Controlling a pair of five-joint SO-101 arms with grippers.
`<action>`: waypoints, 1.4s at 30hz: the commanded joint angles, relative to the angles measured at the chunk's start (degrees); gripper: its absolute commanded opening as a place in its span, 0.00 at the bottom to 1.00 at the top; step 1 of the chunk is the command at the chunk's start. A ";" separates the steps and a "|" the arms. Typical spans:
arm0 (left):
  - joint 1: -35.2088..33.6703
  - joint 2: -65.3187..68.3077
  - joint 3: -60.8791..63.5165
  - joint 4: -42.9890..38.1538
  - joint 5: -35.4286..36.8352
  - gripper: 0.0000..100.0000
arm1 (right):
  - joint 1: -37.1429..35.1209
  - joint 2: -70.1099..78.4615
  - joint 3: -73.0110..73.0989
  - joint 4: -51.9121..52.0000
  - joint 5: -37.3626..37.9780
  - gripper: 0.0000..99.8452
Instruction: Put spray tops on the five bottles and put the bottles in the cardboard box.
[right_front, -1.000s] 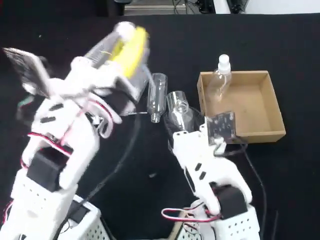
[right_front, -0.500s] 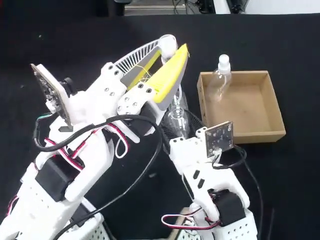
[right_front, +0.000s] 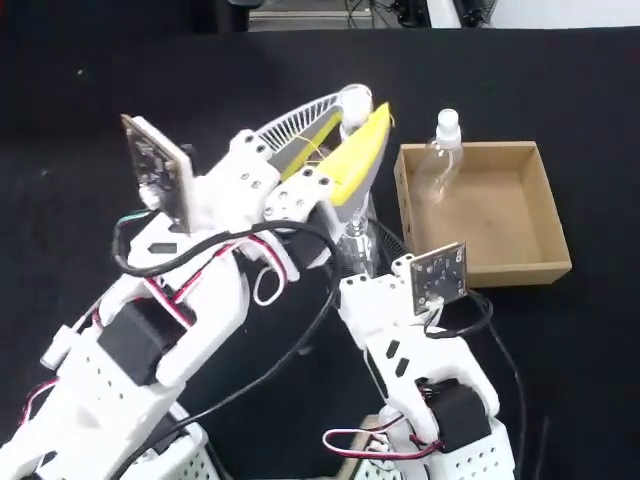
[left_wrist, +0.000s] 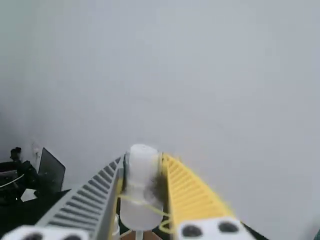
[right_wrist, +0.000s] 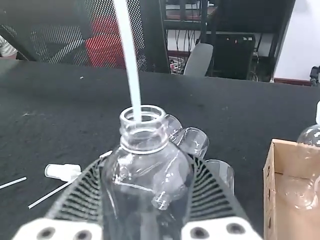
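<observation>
The left fingers (left_wrist: 172, 170) pinch a spray top (left_wrist: 141, 200) and have swung over the bottle (right_wrist: 145, 165), which the right fingers (right_wrist: 207, 192) squeeze above the desk (right_front: 560, 80). Its tube (right_wrist: 127, 60) now dips into the neck, so I think pushing down comes next.

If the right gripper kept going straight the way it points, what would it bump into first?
Most likely the empty bottles lying on the table, just past the bottle that the right gripper holds. How near they are is hard to tell.
</observation>
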 joint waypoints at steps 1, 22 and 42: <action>0.13 -0.09 2.51 -1.14 -0.18 0.03 | -0.18 -5.85 -0.57 -1.41 0.09 0.01; -6.73 -11.87 13.58 6.51 5.89 0.20 | -0.09 -5.85 -0.31 -1.23 0.09 0.01; -24.84 -12.13 20.53 28.57 5.45 0.20 | 22.51 -5.76 -19.56 12.04 5.80 0.01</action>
